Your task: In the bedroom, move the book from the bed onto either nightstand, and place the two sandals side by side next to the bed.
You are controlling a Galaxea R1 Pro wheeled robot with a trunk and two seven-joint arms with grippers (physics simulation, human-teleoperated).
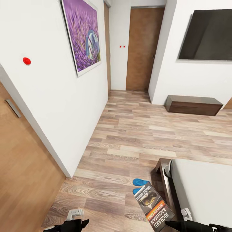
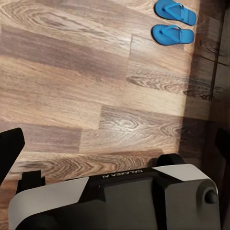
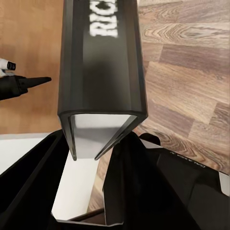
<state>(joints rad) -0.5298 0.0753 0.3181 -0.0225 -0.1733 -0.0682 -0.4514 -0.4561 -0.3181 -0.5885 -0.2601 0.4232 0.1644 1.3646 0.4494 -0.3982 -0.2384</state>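
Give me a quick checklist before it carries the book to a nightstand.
1. Book held by right gripper: ok, clamped at one end.
2. Left gripper free: ok, nothing in it.
3. Sandals side by side on the floor: ok.
4. Sandals next to the bed: ok, near its corner.
5. Nightstand in sight: not ok, none seen yet.

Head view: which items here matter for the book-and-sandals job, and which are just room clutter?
Job items:
- book, held in the right gripper
- two sandals, side by side on the floor by the bed
- bed

Not part of it:
- lavender picture
- wall screen
- low cabinet under it
- far door
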